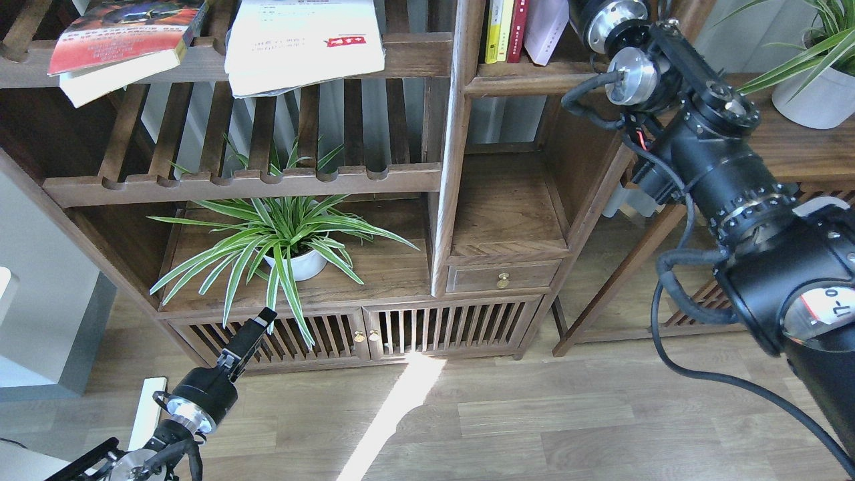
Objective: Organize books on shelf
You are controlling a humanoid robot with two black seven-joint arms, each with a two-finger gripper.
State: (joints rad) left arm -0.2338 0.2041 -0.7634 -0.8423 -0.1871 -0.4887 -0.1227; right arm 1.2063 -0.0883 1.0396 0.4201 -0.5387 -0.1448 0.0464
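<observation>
The shelf (534, 83) is the dark board flooring the narrow cubby at the top centre. Yellow and red books (505, 30) stand upright on it, and a thin pale booklet (546, 28) stands beside them, nearly upright. My right arm reaches up to the cubby's right side; its wrist (611, 17) is at the frame's top edge and the gripper beyond it is out of view. The thick red-orange book (120, 33) and the large white book with a red logo (304, 40) lie flat on the slatted rack at top left. My left gripper (257, 327) hangs low by the cabinet doors, holding nothing visible; its fingers blur into one dark bar.
A potted spider plant (287, 247) sits on the wide lower board. Below are a small drawer (502, 275) and slatted cabinet doors (361, 334). A side table with another white plant pot (811, 93) stands at right. My right arm's cables hang in front of that table.
</observation>
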